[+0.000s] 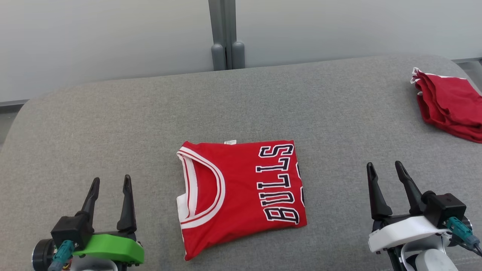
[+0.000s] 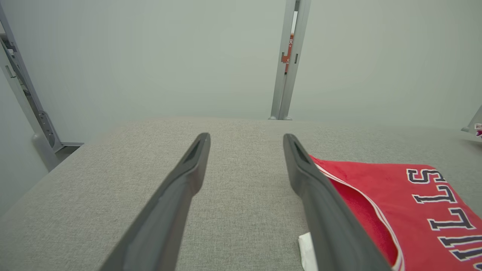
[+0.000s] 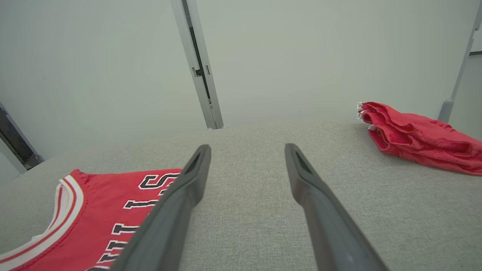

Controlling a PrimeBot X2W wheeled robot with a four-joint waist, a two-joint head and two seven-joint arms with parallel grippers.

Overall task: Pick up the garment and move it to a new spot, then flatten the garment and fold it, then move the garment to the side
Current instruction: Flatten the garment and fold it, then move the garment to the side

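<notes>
Left gripper (image 1: 112,178): front edge, left of jersey (image 1: 241,192); jaws wide apart, empty.
Right gripper (image 1: 384,164): front edge, right of jersey; jaws wide apart, empty.
Jersey: folded flat, front centre of grey fabric surface (image 1: 113,113).
Red cloth pile (image 1: 450,105): far right corner.

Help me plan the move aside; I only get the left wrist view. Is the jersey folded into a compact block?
Observer: Yes, the jersey is folded into one neat rectangle, lying flat.
Operator: Where is the right end effector?
Observer: The right end effector is open, off the cloth, to the jersey's right.
Operator: Anything else over there?
Observer: A second red garment lies bunched at the far right of the grey surface.
</notes>
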